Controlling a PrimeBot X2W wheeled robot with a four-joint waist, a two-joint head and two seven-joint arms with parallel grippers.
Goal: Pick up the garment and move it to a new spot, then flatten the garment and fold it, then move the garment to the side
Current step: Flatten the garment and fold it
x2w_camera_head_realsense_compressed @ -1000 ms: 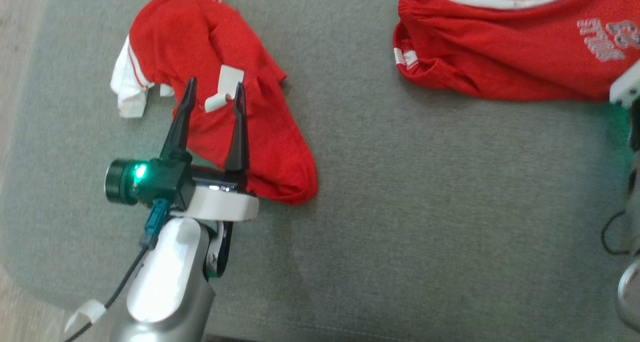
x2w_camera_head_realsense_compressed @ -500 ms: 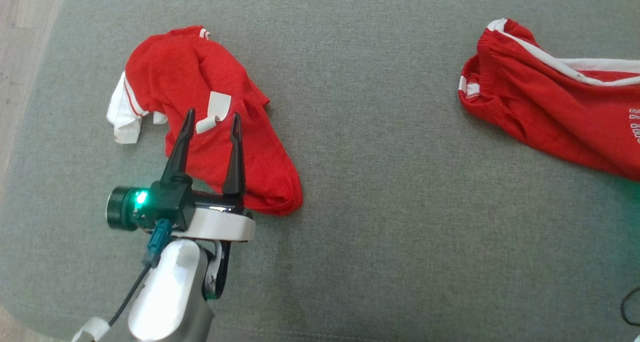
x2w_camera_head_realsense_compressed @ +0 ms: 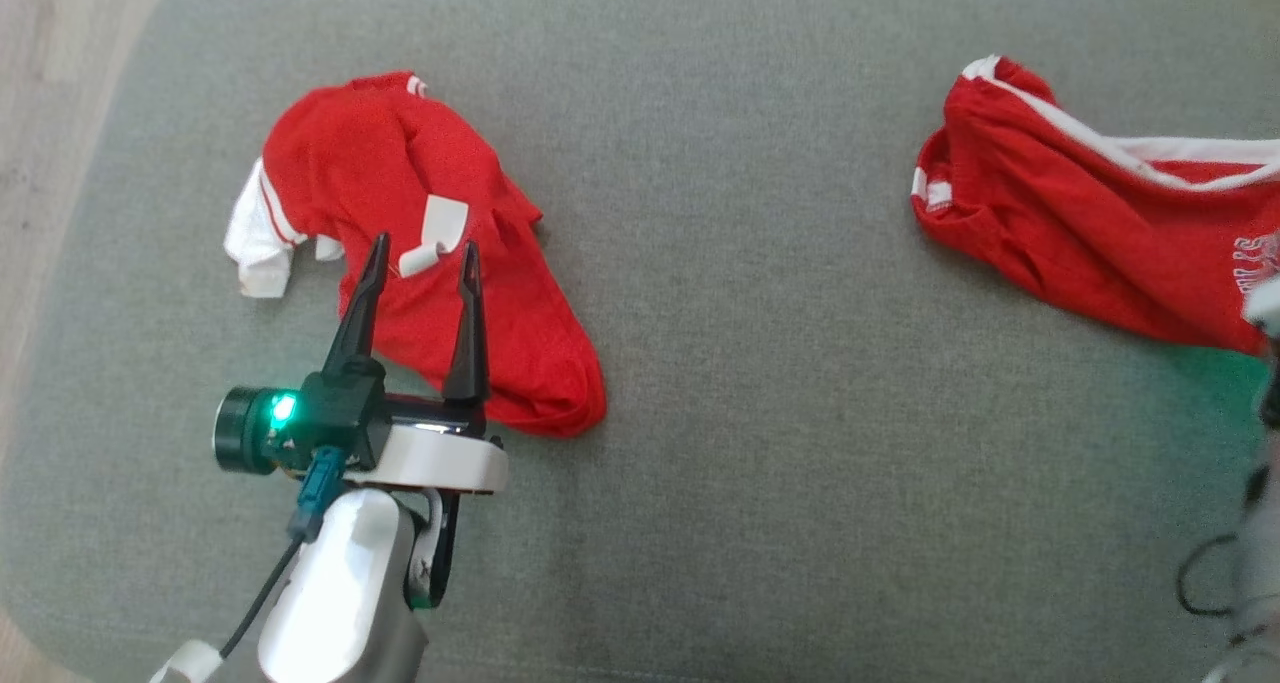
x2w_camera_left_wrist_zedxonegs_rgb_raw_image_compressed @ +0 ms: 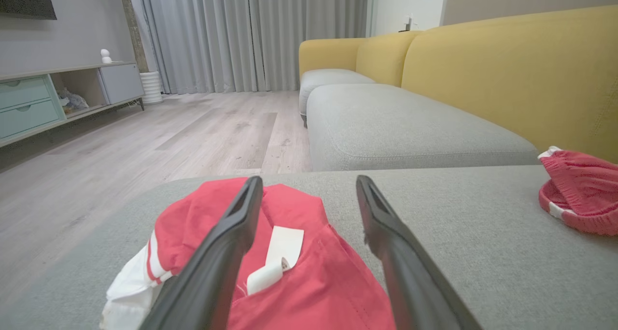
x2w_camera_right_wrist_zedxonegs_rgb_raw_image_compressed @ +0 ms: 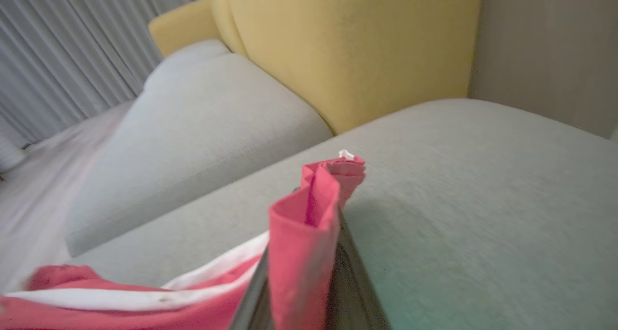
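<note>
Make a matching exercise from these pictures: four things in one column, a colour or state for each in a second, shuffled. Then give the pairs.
Things
1. left gripper
2. right gripper
3. label
4. sofa back

Colour or state
A. yellow
B. shut on red cloth
C. white
D. open

Pairs: 1-D, 2-B, 3-C, 4-A
</note>
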